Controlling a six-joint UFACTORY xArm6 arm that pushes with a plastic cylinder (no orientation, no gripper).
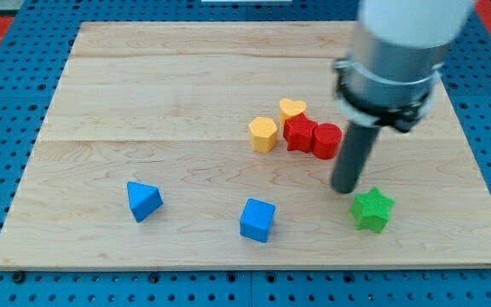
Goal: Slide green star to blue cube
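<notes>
The green star (372, 209) lies near the board's lower right. The blue cube (257, 220) sits to its left, near the view's bottom centre, well apart from it. My tip (345, 189) moves over the board just above and left of the green star, very close to its upper left edge. The rod rises from there to the arm's grey and white body at the view's top right.
A blue triangular block (143, 201) lies at the lower left. A yellow heart (292, 108), a yellow hexagonal block (263, 134), a red star-like block (299, 132) and a red cylinder (326, 141) cluster just left of the rod. The wooden board (143, 85) ends in blue surround.
</notes>
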